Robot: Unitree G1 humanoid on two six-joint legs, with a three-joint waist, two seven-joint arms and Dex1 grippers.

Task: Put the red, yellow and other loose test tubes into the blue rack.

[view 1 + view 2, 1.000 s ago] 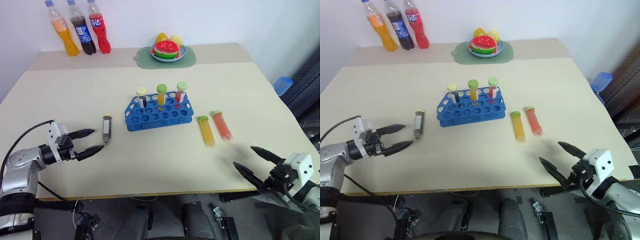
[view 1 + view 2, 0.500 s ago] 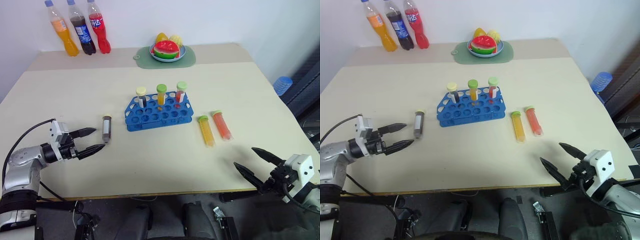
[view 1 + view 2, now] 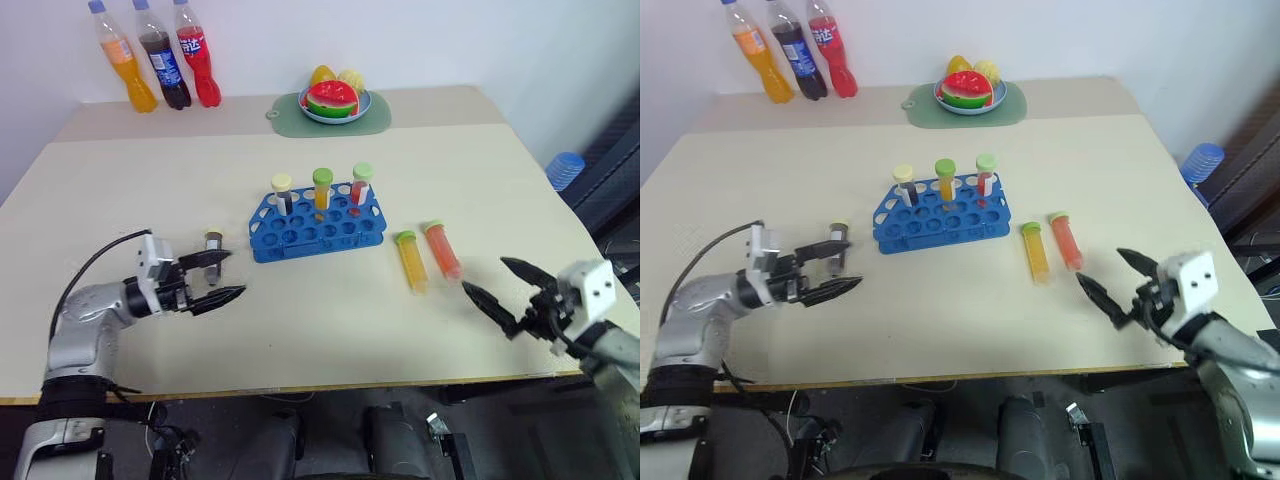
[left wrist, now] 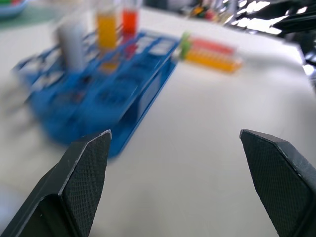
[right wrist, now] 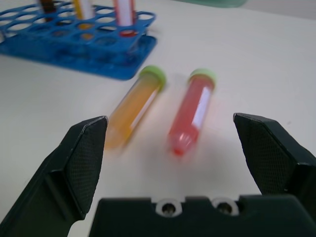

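Observation:
The blue rack (image 3: 315, 230) stands mid-table with three capped tubes upright in its back row. A dark brown tube (image 3: 212, 243) lies to the rack's left. My left gripper (image 3: 238, 272) is open beside it, and its far finger crosses in front of the tube. To the right of the rack, a yellow tube (image 3: 412, 264) and a red tube (image 3: 443, 251) lie side by side, both with green caps. My right gripper (image 3: 484, 274) is open just short of their near ends. In the right wrist view the red tube (image 5: 192, 111) and yellow tube (image 5: 133, 106) lie between the spread fingers.
Three soda bottles (image 3: 160, 60) stand at the table's far left. A green mat with a fruit plate (image 3: 335, 103) sits at the far middle. A blue-capped container (image 3: 565, 168) stands off the table's right edge.
My left gripper has moved right, up to the dark tube. My right gripper has come forward over the table's edge toward the red and yellow tubes. Both stay open.

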